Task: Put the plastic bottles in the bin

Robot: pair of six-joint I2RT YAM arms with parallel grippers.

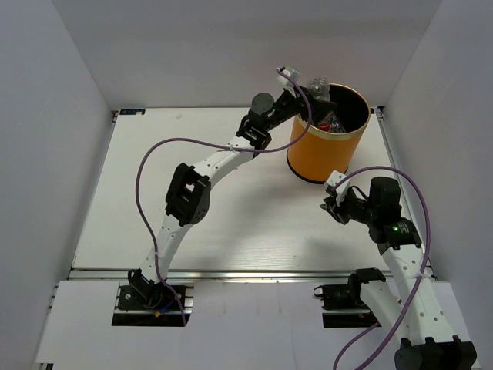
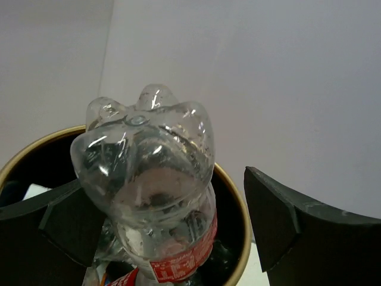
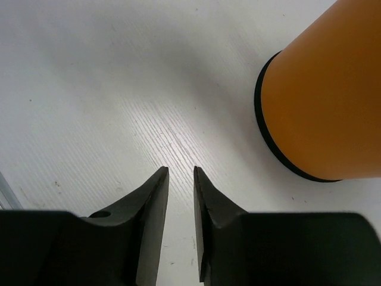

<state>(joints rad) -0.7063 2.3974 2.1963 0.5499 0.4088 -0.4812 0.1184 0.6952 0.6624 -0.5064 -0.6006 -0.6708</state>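
Above the table, the top camera shows one orange bin (image 1: pixel 320 158) and two arms: the left gripper (image 1: pixel 311 97) hangs over the bin's rim, and the right gripper (image 1: pixel 331 202) is near its foot. At the left wrist, one clear red-labelled bottle (image 2: pixel 149 179) stands base-up in the bin's mouth between widely spread jaws (the right finger is clear of it). At the right wrist, the jaws show only a narrow gap and hold nothing, over the table (image 3: pixel 89 89).

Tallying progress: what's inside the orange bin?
A clear bottle with a red label, base up, pokes above the bin. A second red label shows beneath; anything deeper is covered, so no count.
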